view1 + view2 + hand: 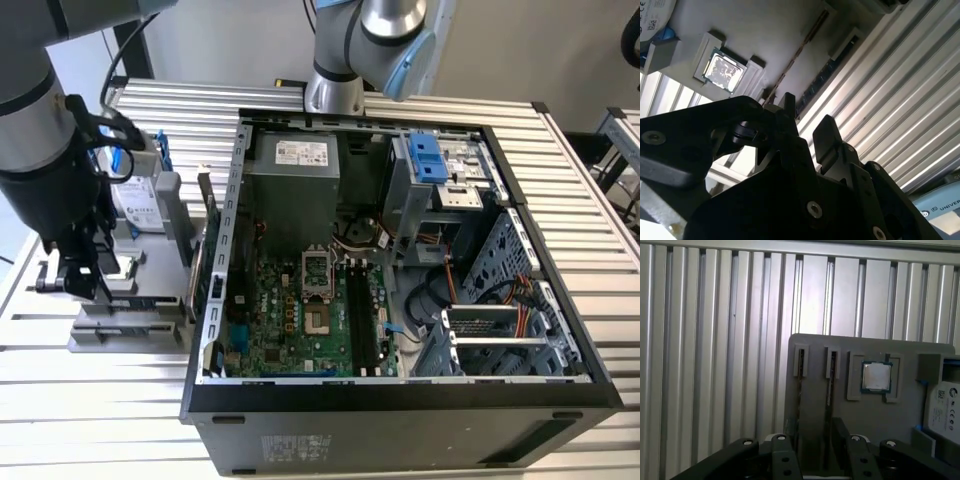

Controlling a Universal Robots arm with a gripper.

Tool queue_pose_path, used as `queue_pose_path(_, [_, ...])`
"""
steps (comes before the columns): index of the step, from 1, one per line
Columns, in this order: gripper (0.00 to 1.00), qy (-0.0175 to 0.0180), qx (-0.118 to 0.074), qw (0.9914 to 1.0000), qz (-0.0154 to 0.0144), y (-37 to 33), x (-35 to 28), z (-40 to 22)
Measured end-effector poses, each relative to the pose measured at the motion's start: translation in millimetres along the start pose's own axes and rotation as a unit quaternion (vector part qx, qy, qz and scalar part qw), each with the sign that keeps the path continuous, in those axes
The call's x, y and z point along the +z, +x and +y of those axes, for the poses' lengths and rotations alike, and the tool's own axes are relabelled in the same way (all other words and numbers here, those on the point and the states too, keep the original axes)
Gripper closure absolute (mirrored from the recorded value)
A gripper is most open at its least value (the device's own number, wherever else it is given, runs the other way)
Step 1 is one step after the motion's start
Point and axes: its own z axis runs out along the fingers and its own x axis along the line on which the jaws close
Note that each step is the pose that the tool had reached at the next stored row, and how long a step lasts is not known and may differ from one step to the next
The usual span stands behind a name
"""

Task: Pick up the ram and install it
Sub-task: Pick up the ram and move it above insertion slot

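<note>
At the exterior view's left, the black gripper (78,285) hangs over the grey plastic holder (130,335), fingers spread apart above the thin dark ram stick (828,390) seen in the first wrist view, probably to pinch it.

Exterior view evenly bright; both wrist views dimmer, glare streaking the ribbed table (905,95), claw (807,114) in shadow.

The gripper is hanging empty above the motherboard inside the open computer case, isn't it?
No. The empty gripper hangs outside the computer case, above the grey parts holder beside it on the exterior view's left, as the exterior view shows.
</note>
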Motion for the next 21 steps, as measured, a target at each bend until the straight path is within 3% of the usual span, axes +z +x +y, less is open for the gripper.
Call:
queue_pose_path(6, [0.00,0.0058,0.001,0.99998,0.0003,0.8,10.8,0.4])
queue_pose_path(12, [0.00,0.0072,0.021,0.99975,0.0004,1.3,21.8,0.3])
queue_pose_path(21, [0.00,0.0073,0.028,0.99958,0.0003,8.3,37.3,0.1])
